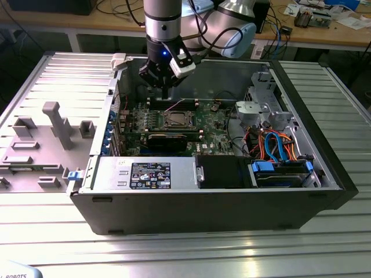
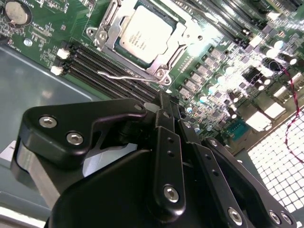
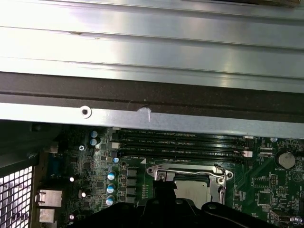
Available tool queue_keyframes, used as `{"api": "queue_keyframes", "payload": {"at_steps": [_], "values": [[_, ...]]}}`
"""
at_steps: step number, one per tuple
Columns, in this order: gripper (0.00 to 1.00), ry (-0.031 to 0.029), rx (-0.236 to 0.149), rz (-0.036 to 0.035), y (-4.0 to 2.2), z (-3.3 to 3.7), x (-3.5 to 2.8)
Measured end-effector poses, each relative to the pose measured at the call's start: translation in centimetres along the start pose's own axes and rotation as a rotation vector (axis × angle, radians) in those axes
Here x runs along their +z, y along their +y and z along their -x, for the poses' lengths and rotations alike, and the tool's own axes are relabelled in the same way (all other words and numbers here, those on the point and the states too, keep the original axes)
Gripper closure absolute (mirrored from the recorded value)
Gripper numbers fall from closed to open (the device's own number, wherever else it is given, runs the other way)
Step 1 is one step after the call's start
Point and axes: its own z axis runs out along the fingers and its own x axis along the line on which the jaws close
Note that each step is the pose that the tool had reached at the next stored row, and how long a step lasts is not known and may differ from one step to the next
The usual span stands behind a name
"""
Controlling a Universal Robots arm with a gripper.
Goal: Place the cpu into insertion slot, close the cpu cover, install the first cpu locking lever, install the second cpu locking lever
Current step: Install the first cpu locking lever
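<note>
1. Grey fixture tray (image 1: 43, 139): it lies on the slatted metal table (image 1: 191, 255) at the exterior view's left, beside the open computer case (image 1: 220, 205), and carries upright grey blocks.
2. Label plate (image 1: 149, 175): a black sticker on the silver housing along the case's near wall.
3. Gripper (image 1: 165, 88): it hangs from the arm over the far part of the motherboard (image 1: 211, 130), just beyond the socket and near the case's far wall. In the second wrist view the black fingers (image 2: 166, 142) lie pressed together with nothing between them, their tips above the board beside the memory slots (image 2: 102, 66).
4. Cpu (image 2: 142, 35): the dull silver chip sits flat in the insertion slot (image 1: 177, 120), near the middle of the board. It also shows in the first wrist view (image 3: 192, 190), partly hidden by the gripper's black body.
5. Cpu cover (image 2: 183, 35): the silver frame lies down around the chip, whose top shows through the square cut-out.
6. Locking lever (image 2: 123, 74): a thin bent wire rod runs along the socket's edge on the memory-slot side, slanting up off the board; it is not hooked.
7. Coin cell (image 3: 285, 159): a round silver battery stands on the board to one side of the socket.
8. Drive bay with cables (image 1: 278, 147): blue and orange leads bunch at the exterior view's right inside the case.
</note>
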Motion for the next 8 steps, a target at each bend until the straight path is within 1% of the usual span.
{"api": "queue_keyframes", "payload": {"at_steps": [1, 8], "values": [[0.89, -0.0007, 0.0, 0.0101, -0.01, -0.01, 0.0], [0.89, -0.0008, 0.0, 0.0127, -0.01, -0.01, 0.0]]}}
